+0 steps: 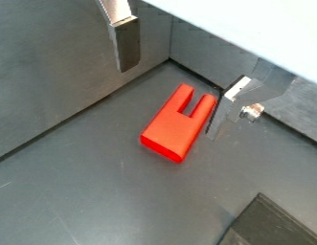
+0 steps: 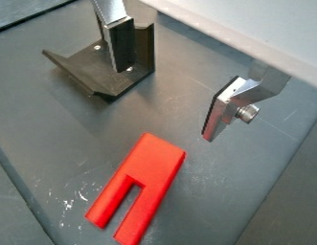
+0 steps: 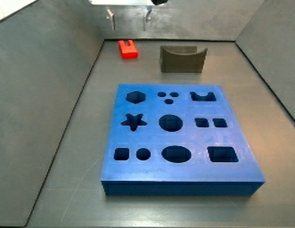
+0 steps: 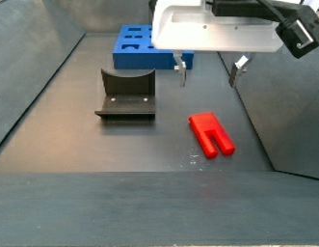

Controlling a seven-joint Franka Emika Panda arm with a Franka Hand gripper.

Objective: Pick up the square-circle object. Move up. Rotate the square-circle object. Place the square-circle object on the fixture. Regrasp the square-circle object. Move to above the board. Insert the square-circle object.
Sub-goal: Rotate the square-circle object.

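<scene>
On the dark floor (image 4: 71, 145), side view, left to right: fixture (image 4: 125, 96) sits left of centre, L-shaped, back plate upright with a U-notch in its top edge, base plate flat toward the camera. Blue board (image 4: 145, 48) is behind it, far end of the floor, only part visible. Square-circle object (image 4: 212, 134) lies flat right of the fixture, well apart from it, two legs pointing toward the camera. Nothing touching it.

Gripper (image 4: 209, 69) hangs above the floor, between board and red block, higher than both. Fingers (image 4: 182, 70) spread wide, nothing between them.

Other side view, same order: square-circle object (image 3: 128, 49) at the far end, fixture (image 3: 181, 59) just right of it with a gap between, board (image 3: 176, 138) filling the near middle, holes up (hexagon, star, circles, squares). Gripper (image 3: 129, 12) at the top edge, above the red block; only finger tips show.

Wrist views: red block (image 1: 176, 122) lies on the floor below the gap between the two silver fingers (image 1: 126, 40), clear of both. Fixture (image 2: 107, 63) shows behind one finger (image 2: 120, 38), red block (image 2: 135, 187) legs-out nearer the camera; gripper (image 2: 169, 86) empty.
</scene>
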